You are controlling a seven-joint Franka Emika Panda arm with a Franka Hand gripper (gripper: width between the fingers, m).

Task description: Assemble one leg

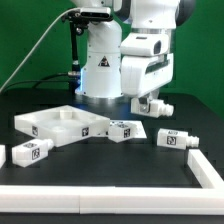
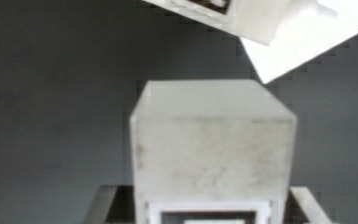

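Black tabletop (image 1: 100, 170): one leg (image 2: 211, 140) is clamped in the gripper (image 1: 151, 105); three more legs (image 1: 120, 130) (image 1: 172, 140) (image 1: 28, 152) are laid beside a flat square panel (image 1: 60, 122).

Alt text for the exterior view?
White robot arm bends over a black table, gripper low near a flat white square piece. Three tagged legs lie loose: one leg beside that piece, a second leg toward the exterior view's right, a third leg toward its left.
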